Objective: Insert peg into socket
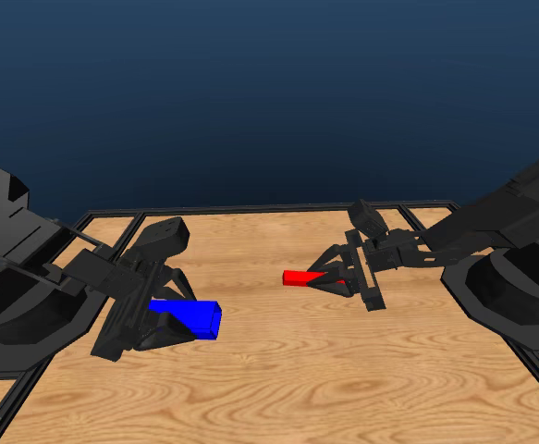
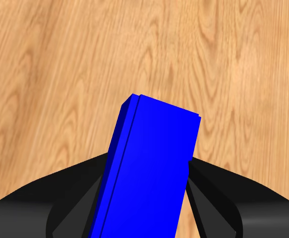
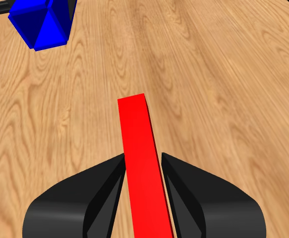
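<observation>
My left gripper (image 1: pixel 163 319) clamps the socket (image 1: pixel 188 317), right gripper (image 1: pixel 343 277) clamps the peg (image 1: pixel 304 277); I should align both axes before closing the gap.

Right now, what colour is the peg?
Plain bright red peg, clearest in the right wrist view.

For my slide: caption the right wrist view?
Right gripper holds the red peg, blue socket ahead across the table.

A light wooden table with wavy brown grain (image 1: pixel 278 370) fills the foreground, edged by a thin black frame (image 1: pixel 251 212). Behind it hangs a plain, deep blue backdrop (image 1: pixel 269 92), darker toward the top.
</observation>
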